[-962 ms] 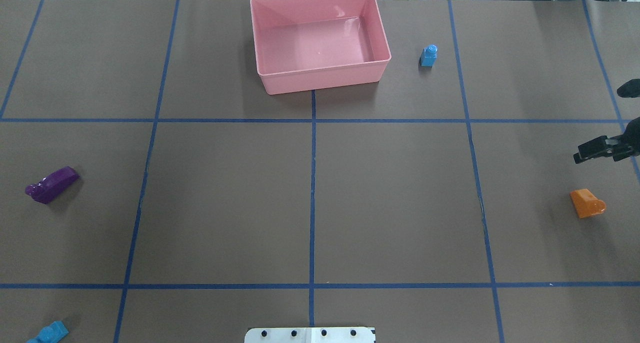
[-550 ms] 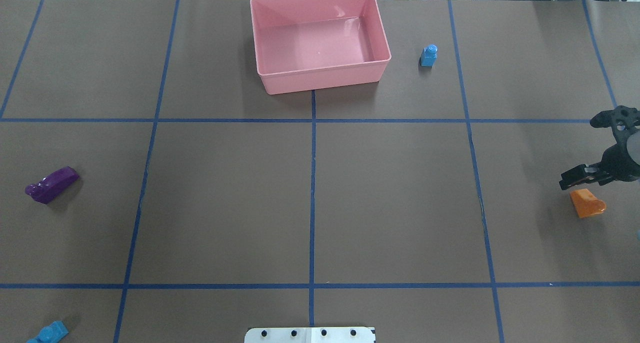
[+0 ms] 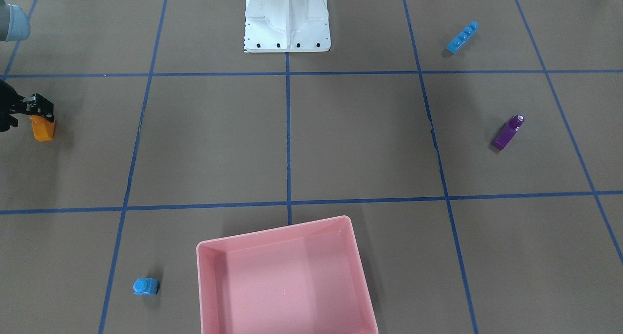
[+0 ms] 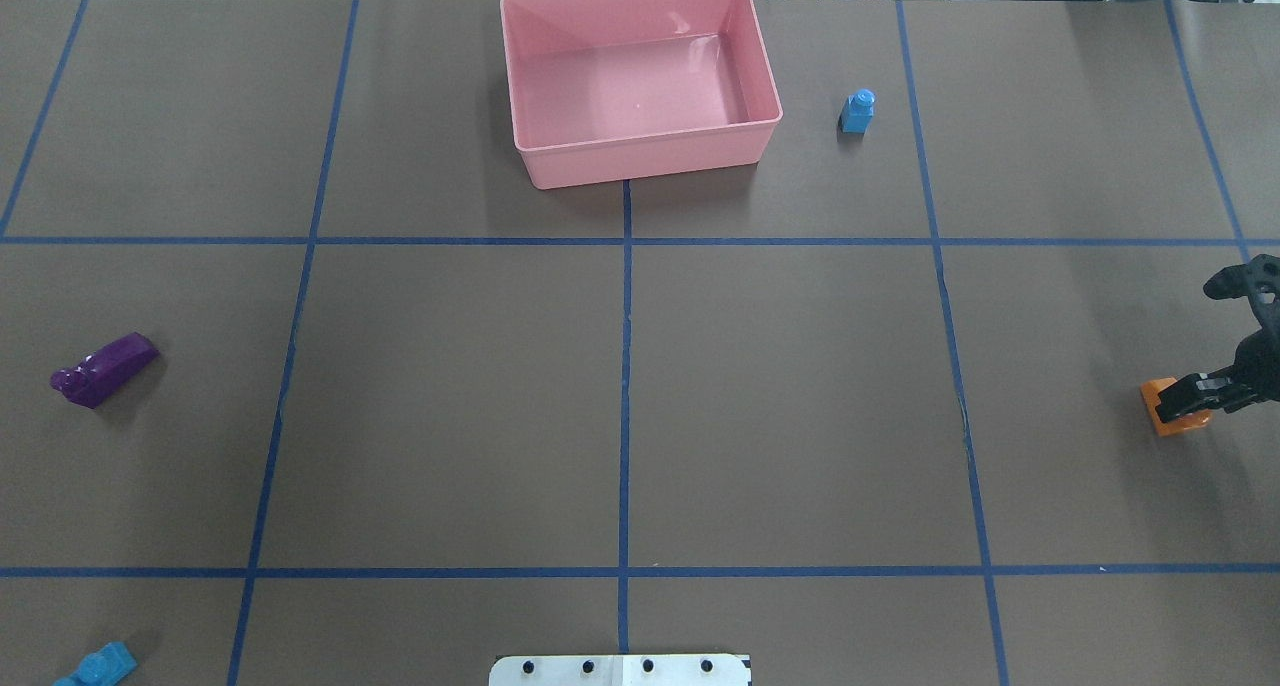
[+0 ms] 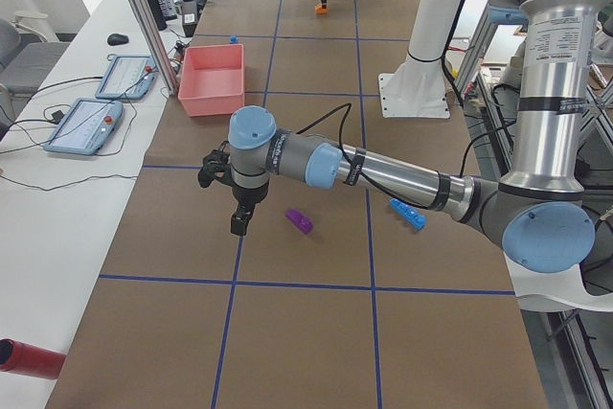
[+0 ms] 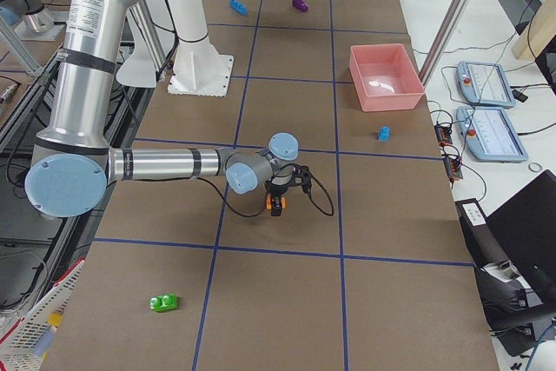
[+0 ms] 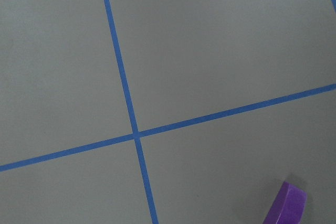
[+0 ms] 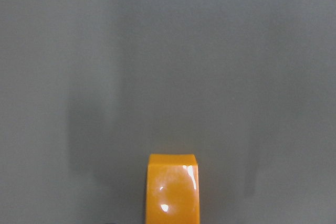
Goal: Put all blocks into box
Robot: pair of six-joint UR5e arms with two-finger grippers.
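Orange block [image 4: 1172, 426] lying beneath right gripper [image 4: 1185, 398], well apart from pink box [image 4: 645, 161]

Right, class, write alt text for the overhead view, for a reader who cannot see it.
The right gripper hangs over the orange block at the right edge. The pink box, far centre, is empty, a small blue block to its right; a purple block lies at the left, a long blue block in the near left corner.
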